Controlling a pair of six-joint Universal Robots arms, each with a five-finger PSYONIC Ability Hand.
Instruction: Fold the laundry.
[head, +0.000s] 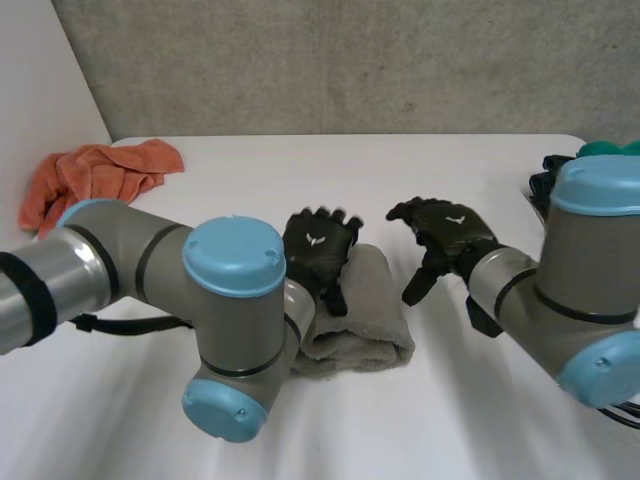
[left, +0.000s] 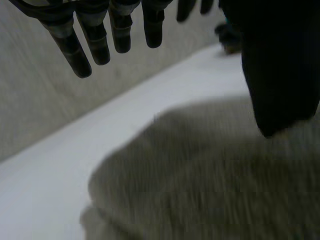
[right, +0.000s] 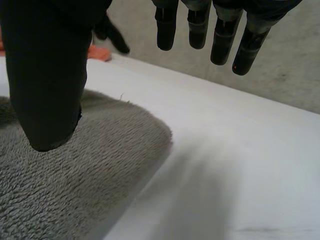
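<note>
One grey towel (head: 365, 320) lies folded in the middle of the white worktop (head: 300, 170). The left hand (head: 318, 245) hangs over its far end, fingers loose and gripping nothing. The right hand (head: 440, 235) sits just beside it, equally slack and empty. I'd worry a finger could snag the thick pile and drag the fold open. An orange cloth (head: 95, 175) lies crumpled at the far left, with a bare concrete wall (head: 350, 60) behind.
</note>
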